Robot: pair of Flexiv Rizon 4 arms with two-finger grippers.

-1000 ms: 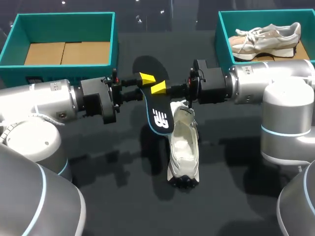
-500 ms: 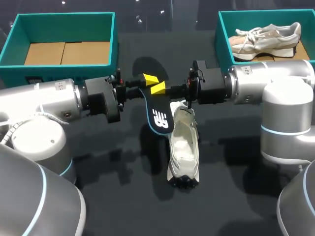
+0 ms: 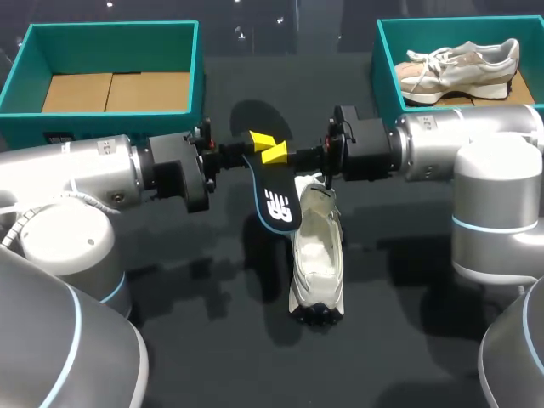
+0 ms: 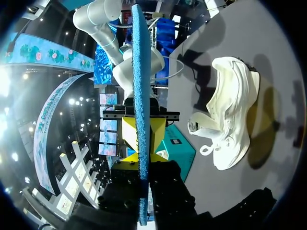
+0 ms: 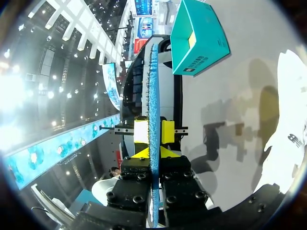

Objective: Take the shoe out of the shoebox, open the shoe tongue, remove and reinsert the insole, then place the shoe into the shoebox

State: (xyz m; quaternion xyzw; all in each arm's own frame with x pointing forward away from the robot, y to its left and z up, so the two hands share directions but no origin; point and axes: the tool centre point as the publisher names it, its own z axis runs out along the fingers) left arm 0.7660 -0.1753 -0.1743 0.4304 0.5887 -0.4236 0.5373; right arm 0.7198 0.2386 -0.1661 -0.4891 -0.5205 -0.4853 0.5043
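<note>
1. The insole (image 3: 274, 200), black with a white logo, hangs in the air over the middle of the table (image 3: 212, 340). It is wholly out of the shoe, and its lower end hangs just left of the shoe's mouth as seen from above
2. The right gripper (image 3: 276, 153), reaching in from the table's right edge, pinches the insole's upper half, with one yellow tip on each face
3. The left gripper (image 3: 259, 143) has closed in from the left edge over the last second. Before, it stood a little short with its fingers further apart; now its tips sit just beside the right gripper's on the same stretch of insole
4. In the left wrist view the insole (image 4: 139, 72) runs edge-on between the yellow tips, which press both faces, so I judge the left gripper narrow and gripping the insole too
5. The white shoe (image 3: 316, 255) has not moved. It lies on its sole just in front of the table's centre, with its tongue pulled up and its mouth open
6. A teal shoebox (image 3: 17, 76) at the back left corner holds no shoe. A second box (image 3: 382, 51) at the back right corner holds a beige sneaker (image 3: 459, 64)
7. The removal looks done and both arms now share the insole. That suggests a handover or a regrip before it is slid back in; the shoe lies unheld, so it could shift when the insole is pushed in
</note>
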